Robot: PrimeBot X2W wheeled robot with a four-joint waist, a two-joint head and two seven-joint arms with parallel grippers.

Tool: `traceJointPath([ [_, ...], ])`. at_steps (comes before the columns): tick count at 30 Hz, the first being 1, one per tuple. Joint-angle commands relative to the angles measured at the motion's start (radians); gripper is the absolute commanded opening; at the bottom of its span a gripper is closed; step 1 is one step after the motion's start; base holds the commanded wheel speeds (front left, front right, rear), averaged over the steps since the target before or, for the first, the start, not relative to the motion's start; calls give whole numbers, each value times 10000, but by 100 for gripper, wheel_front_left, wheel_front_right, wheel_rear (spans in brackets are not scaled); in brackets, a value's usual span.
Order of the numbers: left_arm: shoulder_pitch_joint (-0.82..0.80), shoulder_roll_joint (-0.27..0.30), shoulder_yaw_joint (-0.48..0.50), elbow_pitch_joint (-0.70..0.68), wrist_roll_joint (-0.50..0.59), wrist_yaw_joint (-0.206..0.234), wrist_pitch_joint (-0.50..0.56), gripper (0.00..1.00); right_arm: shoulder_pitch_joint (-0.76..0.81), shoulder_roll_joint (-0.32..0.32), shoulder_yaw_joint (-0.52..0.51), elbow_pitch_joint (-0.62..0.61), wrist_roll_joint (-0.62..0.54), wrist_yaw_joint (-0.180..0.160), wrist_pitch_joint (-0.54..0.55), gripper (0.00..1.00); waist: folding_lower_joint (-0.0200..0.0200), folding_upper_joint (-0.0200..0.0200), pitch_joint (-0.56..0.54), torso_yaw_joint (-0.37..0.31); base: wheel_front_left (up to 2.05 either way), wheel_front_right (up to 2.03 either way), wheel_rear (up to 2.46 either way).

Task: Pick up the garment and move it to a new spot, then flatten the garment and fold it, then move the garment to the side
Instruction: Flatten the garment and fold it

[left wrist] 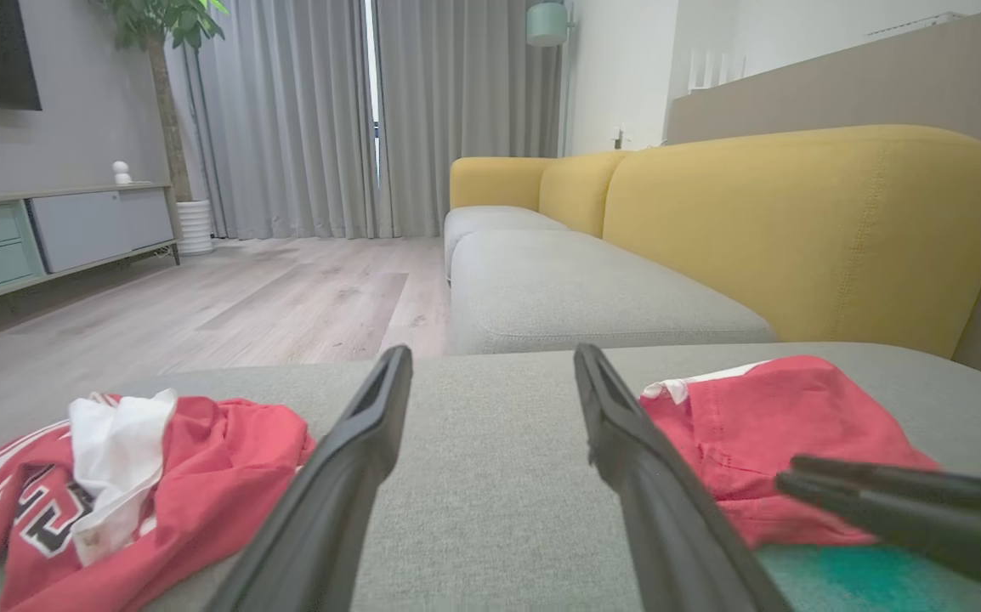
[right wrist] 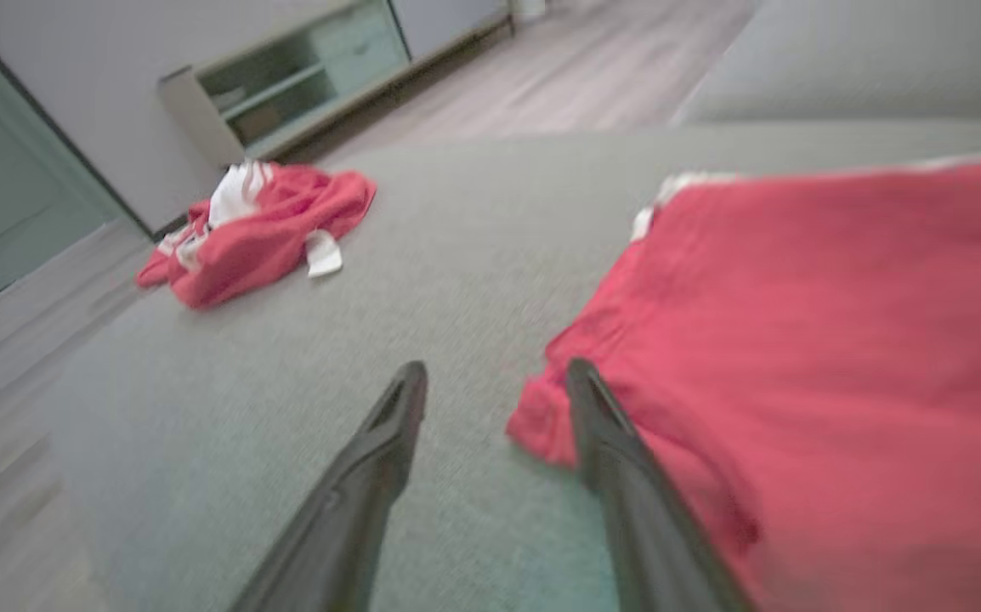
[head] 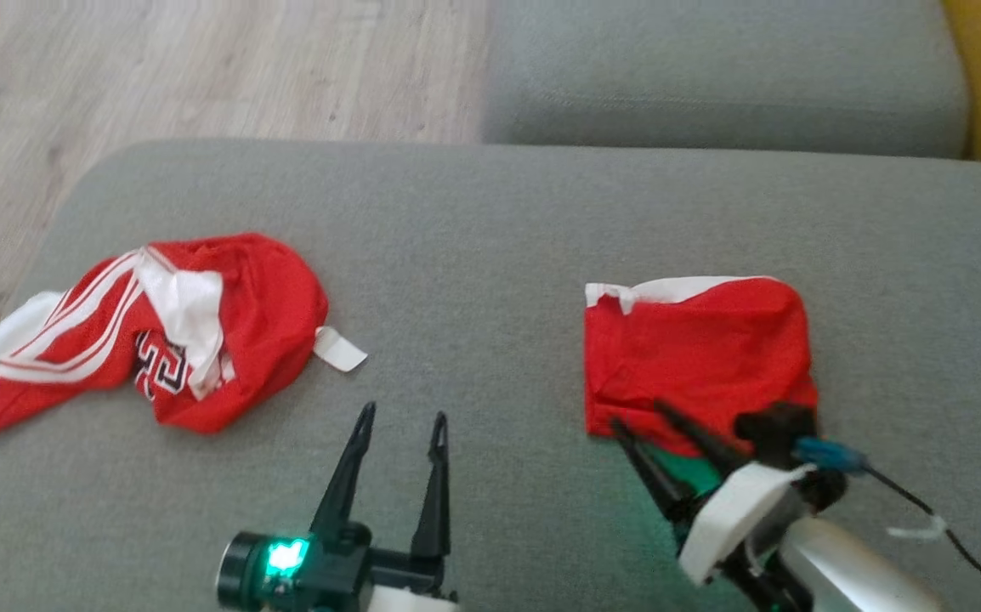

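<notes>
A folded red garment with a white edge lies flat on the right of the grey cushion. My right gripper is open at its near left corner. In the right wrist view, one finger of the right gripper rests over that garment's corner and the other is over bare cushion; nothing is held. My left gripper stands open over bare cushion in the middle. The left wrist view shows the left gripper empty, with the folded garment and the right gripper to its right.
A second red garment with white stripes lies crumpled at the cushion's left edge, also in the wrist views. Wooden floor lies beyond. Another grey seat and a yellow backrest stand behind.
</notes>
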Motion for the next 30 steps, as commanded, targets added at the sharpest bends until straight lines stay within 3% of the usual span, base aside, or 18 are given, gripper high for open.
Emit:
traceJointPath([
  [1,-175,-41,417,-270,-11,62,-51,100,-131,-114,-202,-221,-231,-9,-282,100,1,0,-195,-185,0,0,0],
  [5,173,-41,836,-396,-49,138,-51,100,589,141,-2260,-576,-1596,-9,-771,100,1,0,-496,-407,0,0,0],
  [9,582,-41,1189,-743,49,108,-51,100,2218,948,-4827,-2412,-3081,-9,-784,100,1,0,-723,-555,0,0,0],
  [14,1084,-41,1426,-1053,248,-95,-51,100,4083,1931,-6795,-4038,-3951,-9,-787,100,1,0,-911,-631,0,0,0],
  [20,1530,-40,1588,-1090,531,-284,-51,100,5175,2305,-7149,-4305,-4640,-9,-788,100,1,0,-1020,-709,0,0,0],
  [30,1639,-41,1693,-1017,685,-481,-51,100,5296,2436,-7149,-4249,-4805,-9,-788,100,1,0,-1071,-672,0,0,0],
])
